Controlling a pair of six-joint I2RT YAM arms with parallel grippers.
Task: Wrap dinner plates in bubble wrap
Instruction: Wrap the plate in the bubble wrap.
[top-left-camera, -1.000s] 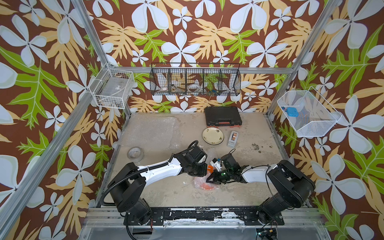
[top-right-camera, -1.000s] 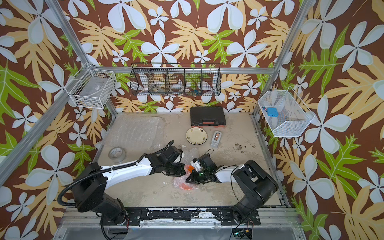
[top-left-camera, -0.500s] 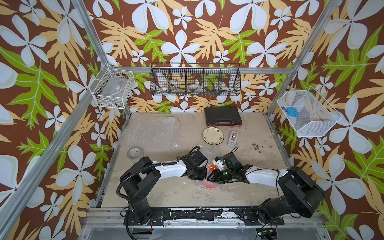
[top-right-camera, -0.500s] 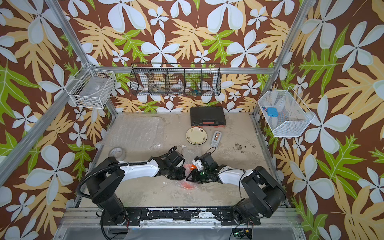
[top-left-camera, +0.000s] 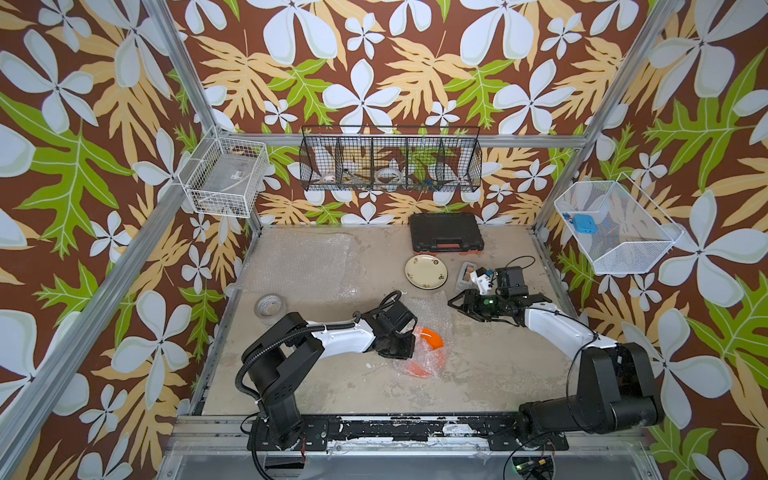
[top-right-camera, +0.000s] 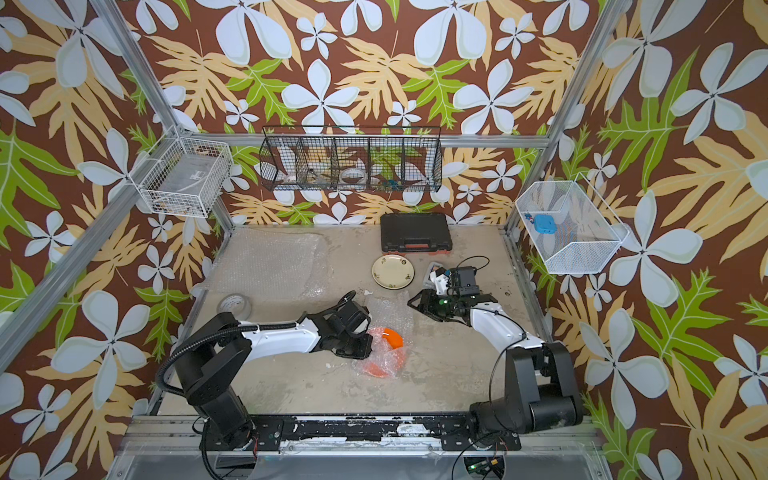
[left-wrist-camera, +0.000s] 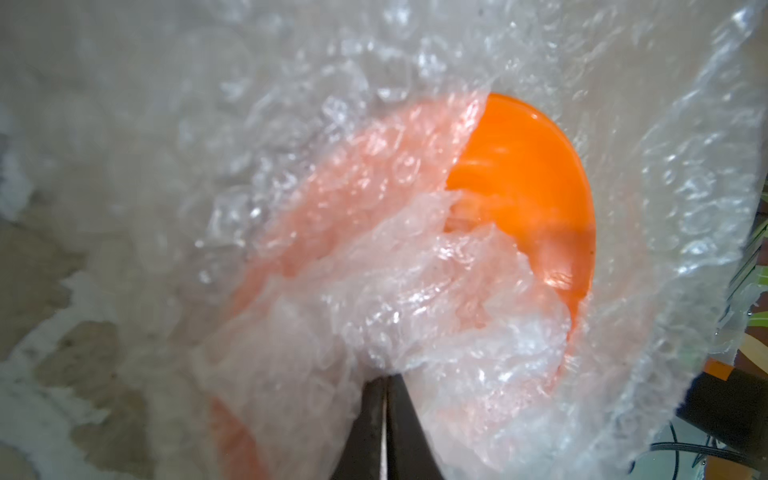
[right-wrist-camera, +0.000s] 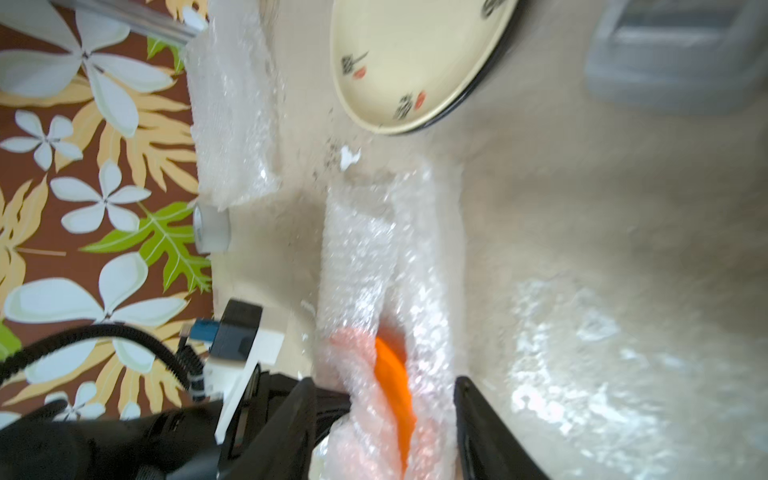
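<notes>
The orange dinner plate (top-left-camera: 432, 338) lies at mid-table, partly covered by a crumpled sheet of bubble wrap (top-left-camera: 434, 313); one crescent of it stays bare (left-wrist-camera: 519, 166). My left gripper (left-wrist-camera: 386, 380) is shut on a bunched fold of that bubble wrap over the plate, seen in a top view at its near-left edge (top-right-camera: 365, 349). My right gripper (top-left-camera: 454, 302) hangs open, back and right of the plate and clear of it, with nothing between its fingers (right-wrist-camera: 305, 403). A cream plate with flower marks (top-left-camera: 427, 271) sits behind, a black rim (right-wrist-camera: 478, 89) showing under its edge.
More bubble wrap sheets (top-left-camera: 299, 262) lie flat at the back left. A tape roll (top-left-camera: 270, 307) sits by the left edge, a black case (top-left-camera: 446, 238) at the back wall, a small grey box (top-left-camera: 465, 276) beside the cream plate. Wire baskets hang on the walls.
My right gripper has opened, let go of the wrap and drawn back and to the right, away from the orange plate. The left gripper has kept its hold.
</notes>
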